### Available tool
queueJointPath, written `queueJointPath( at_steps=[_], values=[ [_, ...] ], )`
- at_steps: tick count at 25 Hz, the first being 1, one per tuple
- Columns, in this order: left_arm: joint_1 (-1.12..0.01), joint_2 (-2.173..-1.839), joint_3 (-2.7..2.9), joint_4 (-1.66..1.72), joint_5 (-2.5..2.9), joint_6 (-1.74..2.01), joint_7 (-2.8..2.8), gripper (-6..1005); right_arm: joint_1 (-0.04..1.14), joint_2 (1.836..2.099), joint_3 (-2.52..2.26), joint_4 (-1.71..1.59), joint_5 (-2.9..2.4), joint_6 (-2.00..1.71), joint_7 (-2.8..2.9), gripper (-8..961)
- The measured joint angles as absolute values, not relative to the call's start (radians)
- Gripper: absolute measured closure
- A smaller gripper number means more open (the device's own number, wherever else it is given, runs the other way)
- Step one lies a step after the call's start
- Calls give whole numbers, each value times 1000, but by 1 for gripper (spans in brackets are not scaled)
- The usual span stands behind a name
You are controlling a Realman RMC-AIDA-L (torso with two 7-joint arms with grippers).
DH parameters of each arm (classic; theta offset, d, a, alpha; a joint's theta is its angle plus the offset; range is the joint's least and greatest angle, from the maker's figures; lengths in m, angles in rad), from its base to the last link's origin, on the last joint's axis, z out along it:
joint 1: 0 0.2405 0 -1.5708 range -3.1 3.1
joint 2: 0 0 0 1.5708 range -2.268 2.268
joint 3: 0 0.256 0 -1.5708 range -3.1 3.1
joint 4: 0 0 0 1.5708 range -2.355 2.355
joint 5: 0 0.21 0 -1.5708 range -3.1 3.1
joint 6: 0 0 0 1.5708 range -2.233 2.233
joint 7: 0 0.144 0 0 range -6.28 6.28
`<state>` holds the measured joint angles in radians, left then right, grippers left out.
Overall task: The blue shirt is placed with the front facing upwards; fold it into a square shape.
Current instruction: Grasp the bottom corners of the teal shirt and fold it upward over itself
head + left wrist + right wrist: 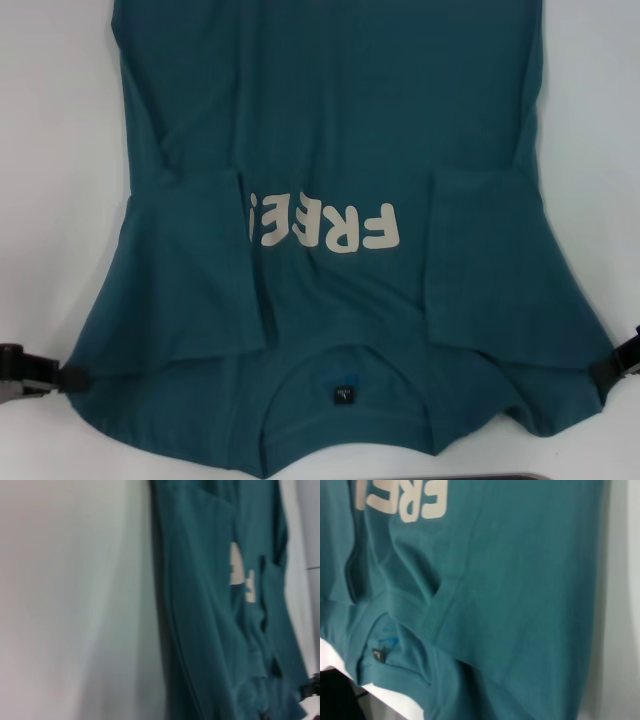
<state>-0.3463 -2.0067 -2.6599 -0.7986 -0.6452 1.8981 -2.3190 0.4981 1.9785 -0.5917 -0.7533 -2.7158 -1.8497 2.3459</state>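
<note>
Both sleeves of the blue shirt (330, 130) lie folded inward over the chest, the left sleeve flap (195, 265) partly covering the exclamation mark after the pale "FREE" lettering (325, 225) and the right sleeve flap (490, 255) lying just beside the first letter. The shirt is spread front-up on the white counter (55, 150), collar nearest the robot, with a small dark neck label (343, 393) inside the neckline.

The head view shows both end effectors. The left end effector (72, 378) is clenched on the shirt's near left shoulder edge, and the right end effector (606, 370) grips the near right shoulder edge.

The left wrist view shows the shirt's left side edge against bare counter and part of the lettering. The right wrist view shows the collar, the neck label and the right sleeve fold up close.
</note>
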Motion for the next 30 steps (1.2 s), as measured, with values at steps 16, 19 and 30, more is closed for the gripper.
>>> queueJointPath(
  at_steps=[16, 19, 30],
  values=[
    [-335, -2004, -2663, -857, -564, 1895, -2338, 986, 463, 1959, -584, -804, -2751, -1853, 2361, 938],
    [-334, -2002, -2663, -858, -563, 1897, -2338, 987, 462, 1959, -580, -804, -2764, -1853, 2361, 938],
    [-329, -2002, -2665, -853, -555, 1920, -2307, 986, 460, 1952, -575, -812, -2769, -1879, 2350, 938]
  ],
)
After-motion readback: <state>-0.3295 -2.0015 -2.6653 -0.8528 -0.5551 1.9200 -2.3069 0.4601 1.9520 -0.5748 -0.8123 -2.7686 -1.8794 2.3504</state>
